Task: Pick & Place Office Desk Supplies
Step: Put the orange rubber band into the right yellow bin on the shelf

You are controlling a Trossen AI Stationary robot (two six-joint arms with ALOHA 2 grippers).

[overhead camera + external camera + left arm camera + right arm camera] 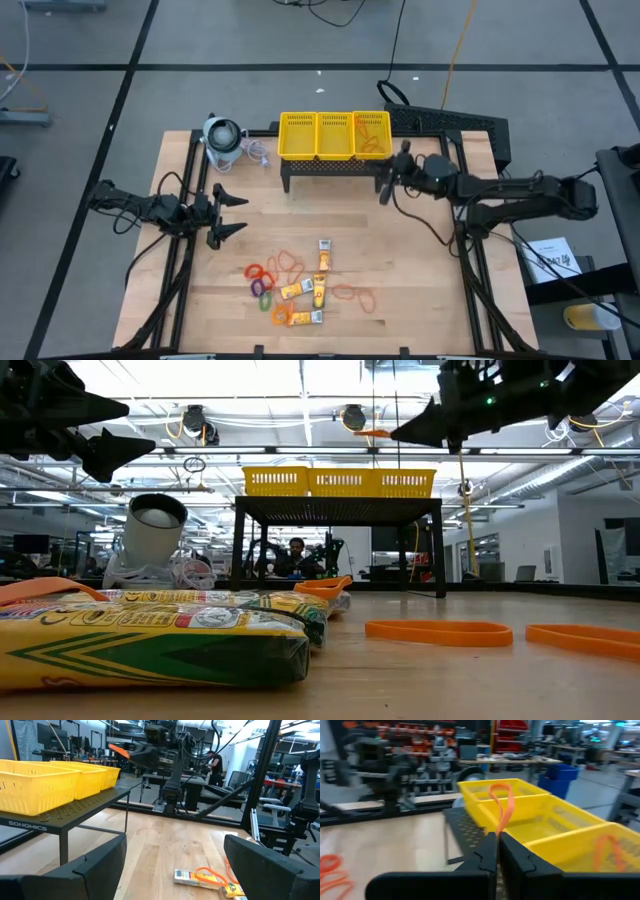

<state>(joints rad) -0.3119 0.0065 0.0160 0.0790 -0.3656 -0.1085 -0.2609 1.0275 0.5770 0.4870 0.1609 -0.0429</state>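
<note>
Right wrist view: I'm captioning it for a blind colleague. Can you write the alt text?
The right tool is shut on a thin orange rubber-band loop, which stands up from its dark fingertips. Behind it is a yellow mesh three-compartment basket on a dark perforated stand; another orange loop lies in the nearest compartment.

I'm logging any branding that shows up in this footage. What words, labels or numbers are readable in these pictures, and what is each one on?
"SONGMICS": on the front edge of the black perforated stand under the yellow basket, left wrist view.
Packets in the low view: yellow and green lettering, too distorted to read.
Packet labels in the high view: too small to read.
White sheet beside the table: print too small to read.
</note>
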